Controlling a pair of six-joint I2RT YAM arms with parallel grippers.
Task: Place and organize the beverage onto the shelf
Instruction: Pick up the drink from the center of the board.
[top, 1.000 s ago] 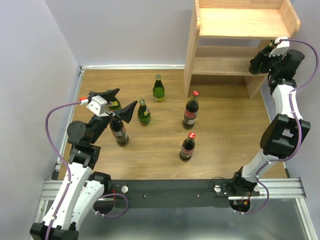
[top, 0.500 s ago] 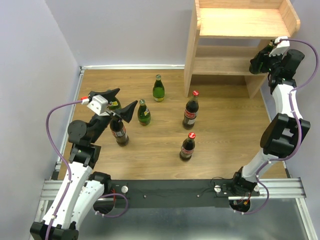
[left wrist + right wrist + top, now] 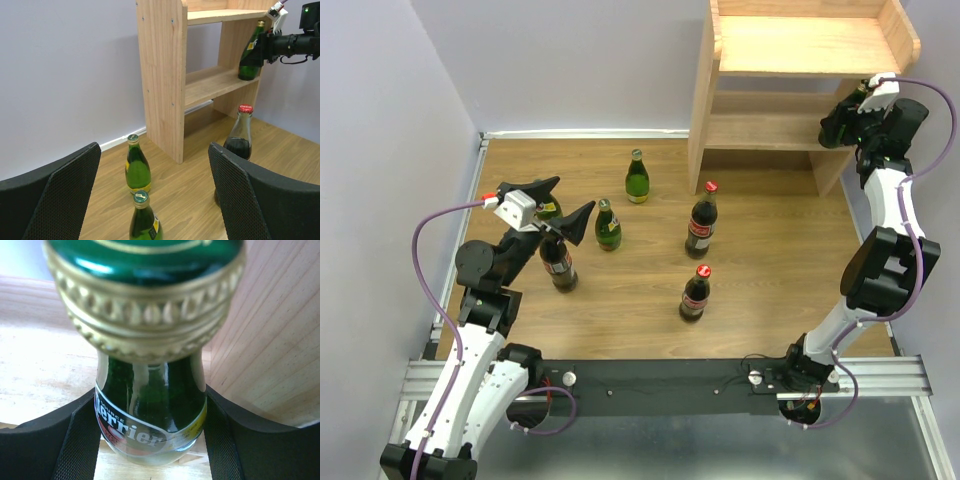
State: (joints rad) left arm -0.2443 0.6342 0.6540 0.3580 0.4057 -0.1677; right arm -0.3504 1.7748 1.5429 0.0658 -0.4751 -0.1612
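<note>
Gripping a green bottle (image 3: 248, 55) around its label, the right gripper (image 3: 840, 122) is reaching into the right end of the shelf (image 3: 810, 45) at its lower tier. From where I am standing, that bottle is resting on the lower board, close to the right side panel. The wrist view is showing both fingers (image 3: 75, 440) pressing against the glass.

The left gripper (image 3: 557, 207) is hovering over the left part of the bench (image 3: 770, 260) with its jaws spread wide and nothing between them. A near cola bottle (image 3: 558, 265) is standing just below it, and a hidden green bottle (image 3: 549, 209) is peeking out from behind the gripper.

Four more are standing upright and apart on the bench. A rear green bottle (image 3: 637, 178) is sitting toward the back wall, and a middle green bottle (image 3: 608, 226) is standing just right of the left gripper. A tall cola bottle (image 3: 701, 218) is standing near the shelf's left panel, and a front cola bottle (image 3: 695, 294) is sitting nearest the arms' bases.
</note>
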